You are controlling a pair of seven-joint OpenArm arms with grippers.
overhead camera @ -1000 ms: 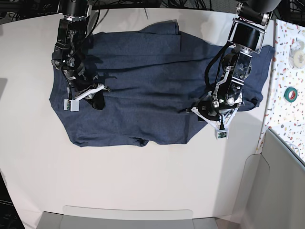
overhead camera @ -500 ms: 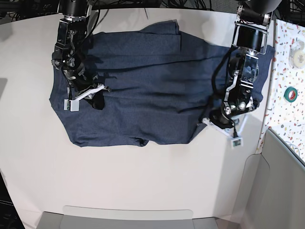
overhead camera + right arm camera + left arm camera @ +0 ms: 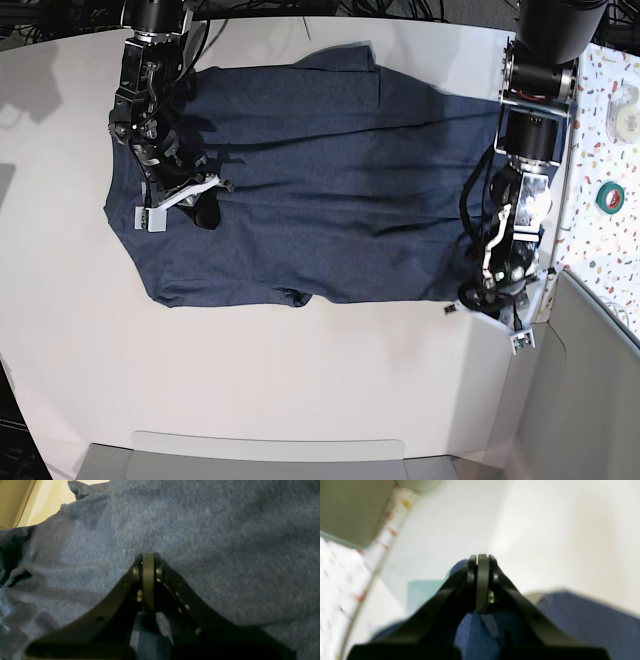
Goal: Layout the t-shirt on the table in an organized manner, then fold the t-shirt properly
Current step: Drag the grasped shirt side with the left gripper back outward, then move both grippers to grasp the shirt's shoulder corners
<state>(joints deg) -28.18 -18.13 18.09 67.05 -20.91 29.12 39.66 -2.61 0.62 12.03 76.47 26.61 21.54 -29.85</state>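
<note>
in the base view, going left to right: the right gripper [image 3: 205,200], black with a small white tab at its side, sits at about nine o'clock of the scene, held a little above the tabletop over the dark heathered navy-blue short-sleeved cloth t-shirt [image 3: 320,180]. its wrist view shows the right gripper [image 3: 148,562] with jaws pressed together and blue cloth [image 3: 200,530] all around and under the tips; a strip of cloth shows between the finger bases, so it is pinching the shirt.

the t-shirt lies spread flat, plain side up, across the upper middle of the large smooth matte white tabletop [image 3: 300,380], running from nine o'clock to three o'clock, with shallow creases across its middle and a folded flap at twelve o'clock.

the left gripper [image 3: 490,300] is at about four o'clock, at the shirt's lower right corner, near the table's edge. from its wrist camera the left gripper [image 3: 482,562] has jaws pressed together, with blue cloth [image 3: 475,635] gathered beneath them and the white table [image 3: 557,530] beyond; it pinches the shirt's edge.

at three o'clock, a speckled terrazzo-patterned strip [image 3: 600,150] carries a green roll of tape [image 3: 611,196].
</note>
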